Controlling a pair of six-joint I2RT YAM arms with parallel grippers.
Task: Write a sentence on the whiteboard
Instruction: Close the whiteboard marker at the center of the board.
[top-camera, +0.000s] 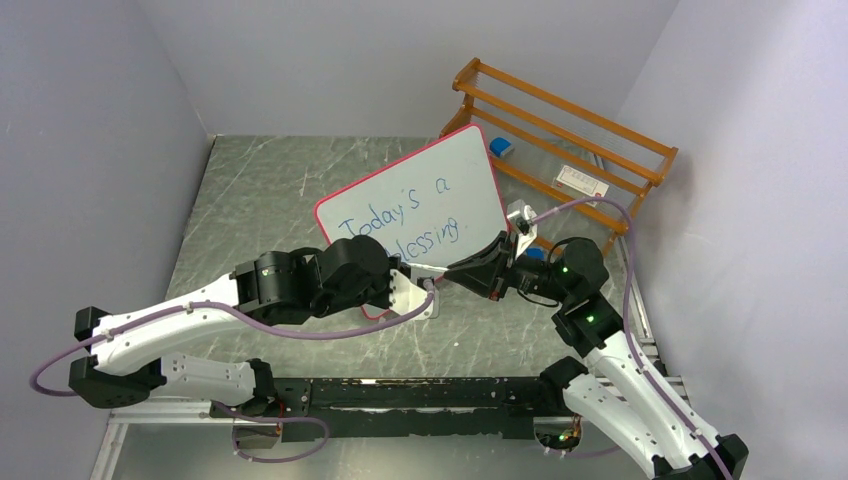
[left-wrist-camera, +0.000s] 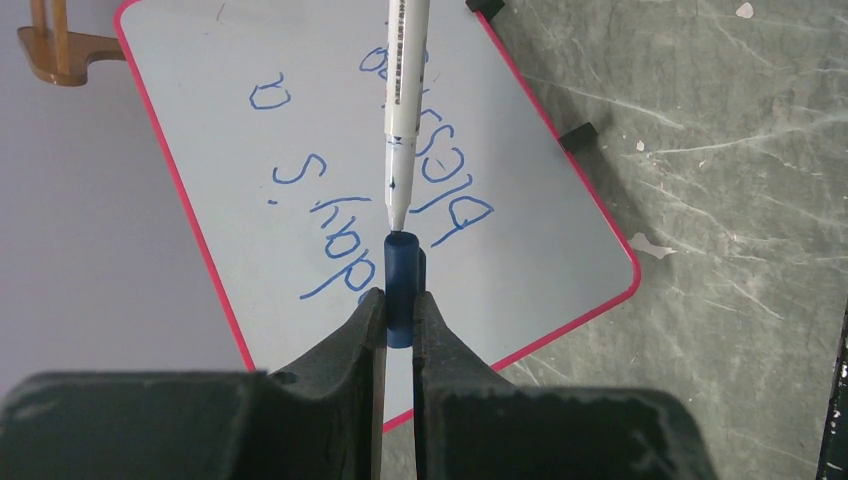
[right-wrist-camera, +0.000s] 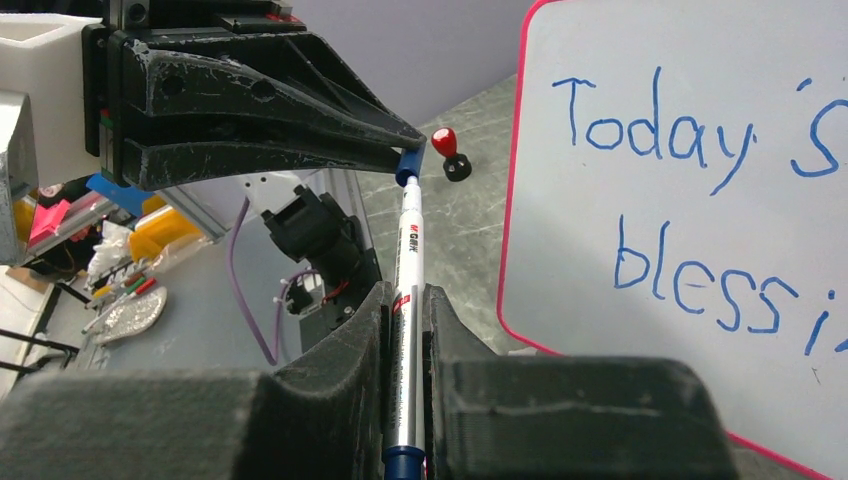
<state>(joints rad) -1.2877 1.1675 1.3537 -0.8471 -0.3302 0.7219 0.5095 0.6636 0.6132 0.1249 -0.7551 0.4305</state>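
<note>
Closest to us in the left wrist view, the left gripper (left-wrist-camera: 398, 310) has its black fingers pinched on a short dark-blue plastic pen cap (left-wrist-camera: 400, 262). Its jaws are nearly together with only the cap between them, and the cap's open mouth points away. Next out, the right gripper (right-wrist-camera: 405, 305) is likewise clamped tight, on the barrel of a slim white marker pen (right-wrist-camera: 411, 245) with printed lettering, gripped low down near its blue tail end. We read the step as recapping: the marker's tip sits right at the cap's mouth, touching or just short of it, we cannot tell which. To do it well we'd get barrel and cap on one line first, since from the left wrist the pen leans slightly off the cap's axis. Then we'd push the two straight together with no sideways drift and both grips firm, until the cap seats. The risk is the tip catching the cap rim and skidding off, smearing ink on the fingers. Beyond both tools, the large white rectangular whiteboard (top-camera: 470, 170) with its thin pink-red rim sits mid-table on the grey marbled tabletop (top-camera: 250, 190), one corner toward the orange wooden rack (top-camera: 570, 125) at far right. On it the sentence (top-camera: 400, 218), blue handwritten "Today's a blessing." in two slanted lines, looks finished, so we judge only capping is left.
</note>
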